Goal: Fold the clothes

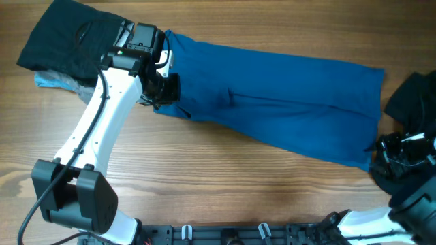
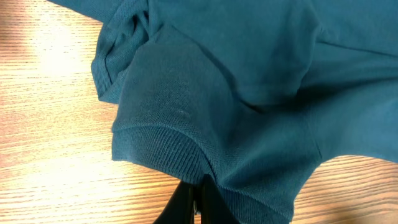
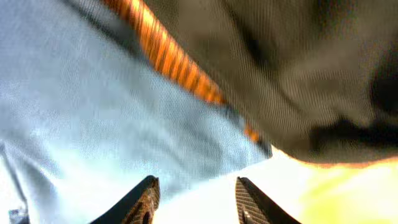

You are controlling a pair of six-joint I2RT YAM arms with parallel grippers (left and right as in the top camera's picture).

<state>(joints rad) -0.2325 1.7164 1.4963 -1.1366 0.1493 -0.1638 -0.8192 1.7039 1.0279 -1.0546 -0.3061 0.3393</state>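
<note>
A blue shirt (image 1: 272,102) lies spread across the middle of the wooden table, its sleeve bunched at the left end. My left gripper (image 1: 163,95) is shut on the ribbed sleeve cuff (image 2: 186,158), with the fingertips (image 2: 198,193) pinching the cuff edge. My right gripper (image 1: 385,153) sits at the shirt's lower right corner. In the right wrist view its fingers (image 3: 196,196) are open, with the blue fabric (image 3: 93,106) just ahead and nothing between them.
A dark garment (image 1: 68,41) lies at the far left with a light blue cloth (image 1: 51,80) under its edge. Another dark garment (image 1: 415,102) lies at the right edge, also in the right wrist view (image 3: 298,68).
</note>
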